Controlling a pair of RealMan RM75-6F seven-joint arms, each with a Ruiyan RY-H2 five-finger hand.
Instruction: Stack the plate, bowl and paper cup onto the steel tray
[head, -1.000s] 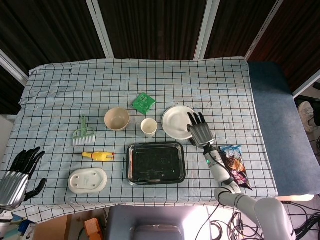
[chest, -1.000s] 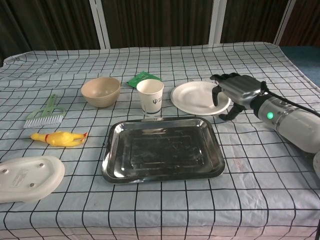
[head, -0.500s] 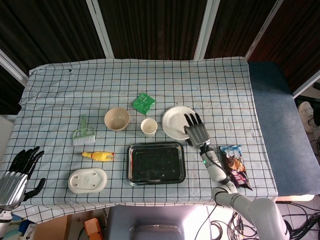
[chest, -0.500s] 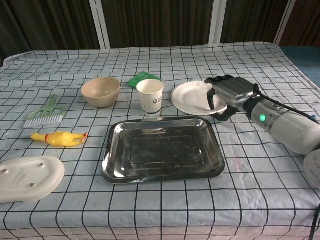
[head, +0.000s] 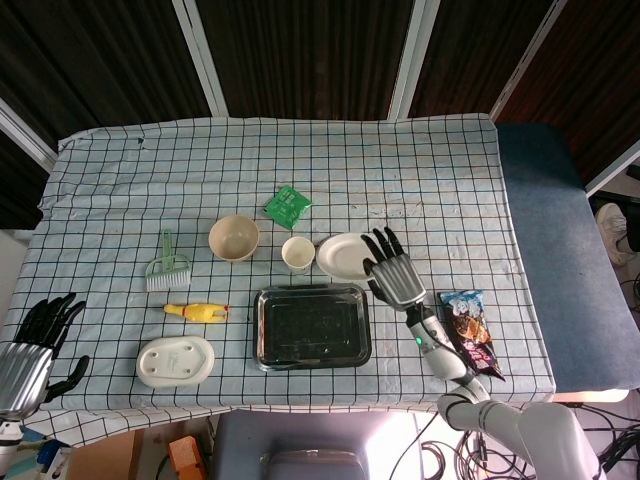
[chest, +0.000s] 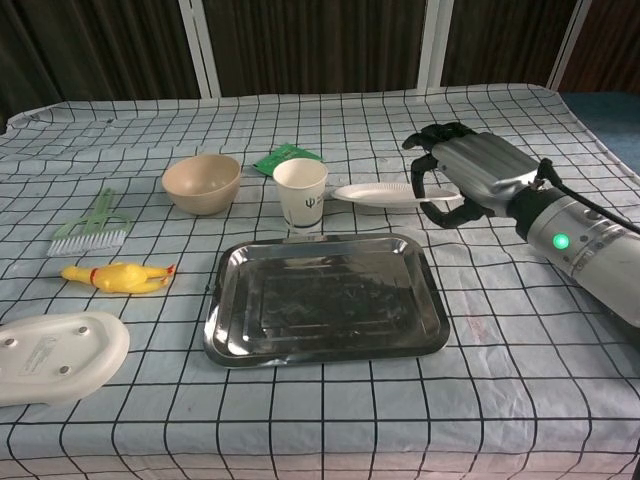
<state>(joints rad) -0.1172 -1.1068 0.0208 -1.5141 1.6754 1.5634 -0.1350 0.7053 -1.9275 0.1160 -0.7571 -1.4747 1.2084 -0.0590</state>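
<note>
Plate (chest: 385, 194) lifted, now tilted, rim leftward

We are seeing the left hand (head: 35, 350) only partly, its arm running off the head view's lower left corner. In the chest view the white lid (chest: 55, 355) is getting cut by the left edge. The right hand (chest: 470, 175) is covering the plate (chest: 385, 194) rim.

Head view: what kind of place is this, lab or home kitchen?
Likely a lab or test setup, not a kitchen. A checked cloth covers the table, cables trail on the floor by it, and unrelated props lie mixed: rubber chicken, snack packet, steel tray.
</note>
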